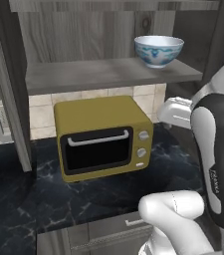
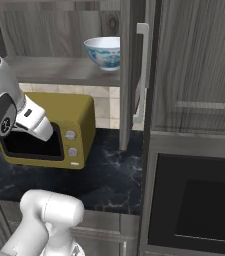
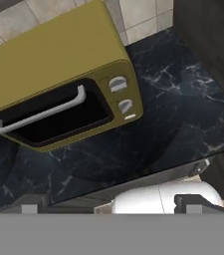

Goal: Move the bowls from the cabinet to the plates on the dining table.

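A white bowl with a blue pattern (image 1: 159,50) (image 2: 104,52) stands upright at the right end of the shelf inside the open cabinet (image 1: 98,74) (image 2: 59,70). My gripper (image 3: 111,208) is open, its two dark fingertips (image 3: 30,209) wide apart with nothing between them. It hangs well below the shelf, over the counter in front of the yellow oven, far from the bowl. The plates and the dining table are out of view.
A yellow toaster oven (image 1: 103,137) (image 2: 74,125) (image 3: 58,64) sits on the black marble counter (image 1: 14,199) (image 2: 109,175) (image 3: 183,99) under the shelf. The cabinet's open door with its long silver handle (image 2: 143,75) juts out beside the bowl. A dark built-in oven (image 2: 199,200) is lower right.
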Tool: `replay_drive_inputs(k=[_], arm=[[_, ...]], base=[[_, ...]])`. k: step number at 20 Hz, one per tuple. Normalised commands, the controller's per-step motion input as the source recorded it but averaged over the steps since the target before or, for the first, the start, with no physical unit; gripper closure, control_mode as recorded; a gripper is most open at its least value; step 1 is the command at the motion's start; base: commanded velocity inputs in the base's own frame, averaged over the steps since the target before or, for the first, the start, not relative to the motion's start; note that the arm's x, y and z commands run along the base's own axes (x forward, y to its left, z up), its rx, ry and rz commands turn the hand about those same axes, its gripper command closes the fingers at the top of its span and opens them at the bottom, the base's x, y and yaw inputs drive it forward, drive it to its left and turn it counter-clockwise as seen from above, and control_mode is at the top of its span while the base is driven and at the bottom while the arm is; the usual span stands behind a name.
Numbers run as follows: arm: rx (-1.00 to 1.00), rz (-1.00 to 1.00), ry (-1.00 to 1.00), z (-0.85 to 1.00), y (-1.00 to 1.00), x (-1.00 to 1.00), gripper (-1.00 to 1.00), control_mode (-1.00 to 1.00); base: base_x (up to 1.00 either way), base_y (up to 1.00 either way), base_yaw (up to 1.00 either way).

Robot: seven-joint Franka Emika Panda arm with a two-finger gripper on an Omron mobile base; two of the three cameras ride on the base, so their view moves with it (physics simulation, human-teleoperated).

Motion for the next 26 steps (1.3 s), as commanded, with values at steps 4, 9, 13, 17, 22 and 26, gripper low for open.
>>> replay_drive_inputs(k=[4, 9, 13, 17, 22, 26], arm=[[0.00, -0.03, -0.16, 0.35, 0.13, 0.09, -1.00, -1.00], [0.00, -0.13, -0.09, 0.55, 0.44, 0.15, -1.00, -1.00], [0.02, 0.00, -0.03, 0.37, 0.02, 0.00, -1.00, -1.00], [0.03, 0.00, -0.10, 0.39, -0.04, 0.00, -1.00, -1.00], [0.08, 0.00, -0.04, 0.32, -0.16, 0.00, -1.00, -1.00], [0.09, -0.01, 0.00, 0.34, -0.17, 0.11, -1.00, -1.00]], base=[[0.00, 0.00, 0.00], [0.00, 0.00, 0.00], [0.00, 0.00, 0.00], [0.00, 0.00, 0.00], [0.00, 0.00, 0.00], [0.00, 0.00, 0.00]])
